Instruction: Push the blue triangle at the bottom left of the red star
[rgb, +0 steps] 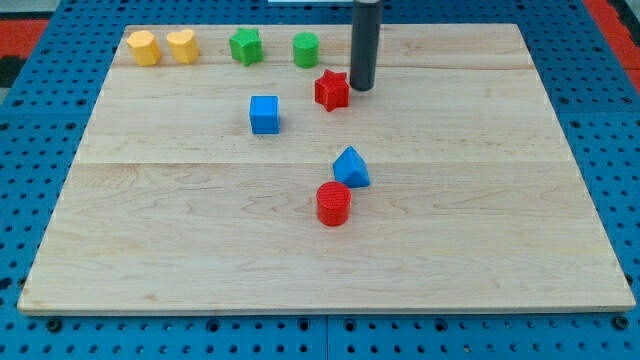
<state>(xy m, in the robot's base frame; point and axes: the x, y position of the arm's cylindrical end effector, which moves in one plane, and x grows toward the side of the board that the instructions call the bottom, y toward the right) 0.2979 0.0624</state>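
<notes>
The blue triangle (351, 167) lies near the middle of the wooden board (480, 220), well below the red star (332, 90) and slightly to its right. A red cylinder (334, 203) touches the triangle's lower left side. My tip (361, 87) is at the end of the dark rod, just to the right of the red star, close beside it or touching it. It is well behind the blue triangle.
A blue cube (265, 114) sits left of the red star. Along the view's top are a yellow hexagonal block (144, 47), a yellow heart (182, 45), a green star-like block (245, 46) and a green cylinder (306, 49).
</notes>
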